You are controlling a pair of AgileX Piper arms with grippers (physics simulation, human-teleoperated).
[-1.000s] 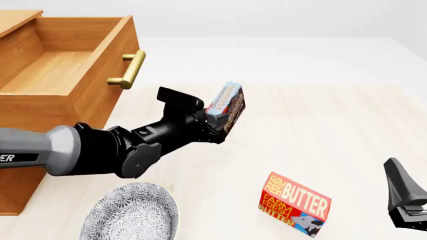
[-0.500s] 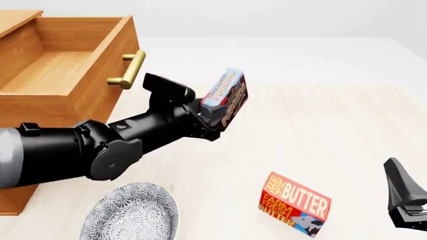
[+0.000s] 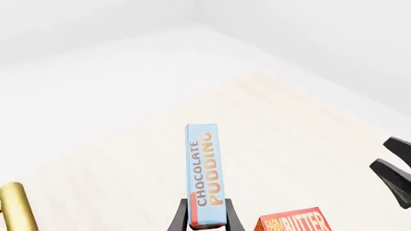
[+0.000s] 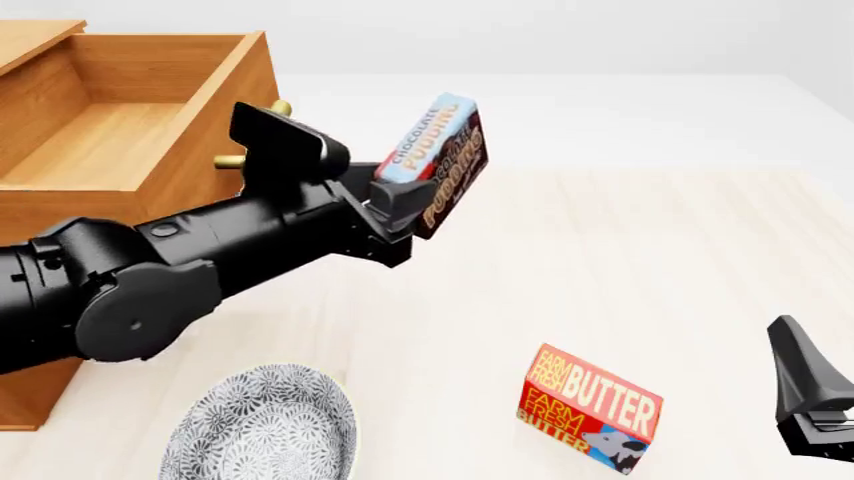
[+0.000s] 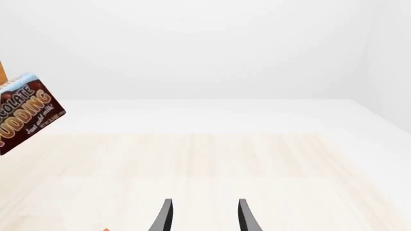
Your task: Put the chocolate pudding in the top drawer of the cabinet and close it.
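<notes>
I count one chocolate pudding (image 4: 434,160), one butter box (image 4: 590,406), one patterned plate (image 4: 264,424), one cabinet (image 4: 80,240). My left gripper (image 4: 390,205) is clamped on the pudding's lower end, box tilted and held in the air above the table (image 4: 641,260), just right of the open top drawer (image 4: 120,130). My right gripper (image 5: 203,215) has its fingers apart and empty, at the table's near right edge. Left wrist view shows the pudding's blue face (image 3: 204,174) and the brass handle (image 3: 14,206); front view mostly hides that handle behind my arm. Right wrist view catches the pudding's brown face (image 5: 26,113).
</notes>
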